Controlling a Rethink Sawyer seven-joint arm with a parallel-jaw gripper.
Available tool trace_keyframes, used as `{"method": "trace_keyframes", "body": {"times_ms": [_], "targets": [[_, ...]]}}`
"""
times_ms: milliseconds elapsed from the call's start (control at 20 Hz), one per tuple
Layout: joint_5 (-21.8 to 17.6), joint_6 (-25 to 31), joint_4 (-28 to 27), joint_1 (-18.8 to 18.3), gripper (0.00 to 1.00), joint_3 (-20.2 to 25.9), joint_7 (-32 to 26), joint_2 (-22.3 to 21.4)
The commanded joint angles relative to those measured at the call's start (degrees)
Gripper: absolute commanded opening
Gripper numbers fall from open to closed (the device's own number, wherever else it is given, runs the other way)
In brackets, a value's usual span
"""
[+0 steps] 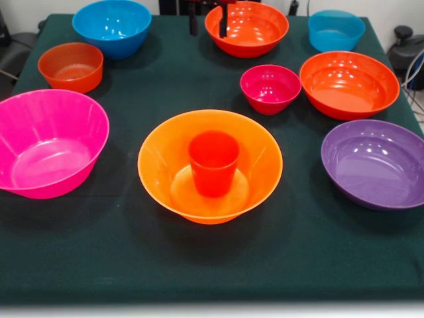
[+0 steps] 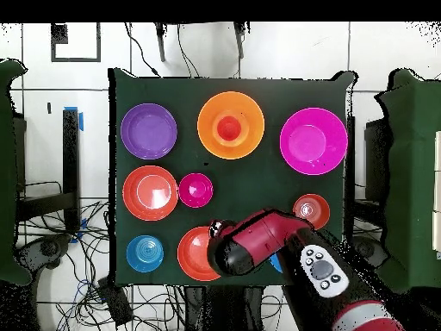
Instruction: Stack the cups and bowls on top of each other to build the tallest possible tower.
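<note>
The orange-red cup (image 1: 213, 162) stands upright inside the large yellow-orange bowl (image 1: 159, 165) at the table's front middle; both show in the overhead view, cup (image 2: 228, 129) in bowl (image 2: 250, 121). My gripper (image 1: 208, 32) shows only as two dark fingers at the top edge, apart and empty, over the near rim of an orange-red bowl (image 1: 255, 30). In the overhead view the arm's wrist (image 2: 231, 250) hides the gripper. The other bowls stand singly: pink (image 1: 50, 142), purple (image 1: 375, 162), orange-red (image 1: 349, 84), small magenta (image 1: 269, 88), large blue (image 1: 111, 26), small blue (image 1: 336, 30).
A squat small orange bowl (image 1: 70, 66) stands at the left, behind the pink bowl. The dark green tablecloth (image 1: 212, 258) covers the table. In the overhead view the arm (image 2: 284, 237) reaches over the table's lower edge and covers most of the large blue bowl.
</note>
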Motion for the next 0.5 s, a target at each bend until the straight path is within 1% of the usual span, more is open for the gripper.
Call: {"method": "trace_keyframes", "body": {"times_ms": [50,300,500], "targets": [[2.35,2.71,-7.14,4.25,1.00,-2.43,2.12,3.69],[3.59,2.57,-9.13,6.26,1.00,-3.71,2.57,4.60],[5.11,1.82,-9.91,6.90,1.00,-4.38,2.30,5.14]]}}
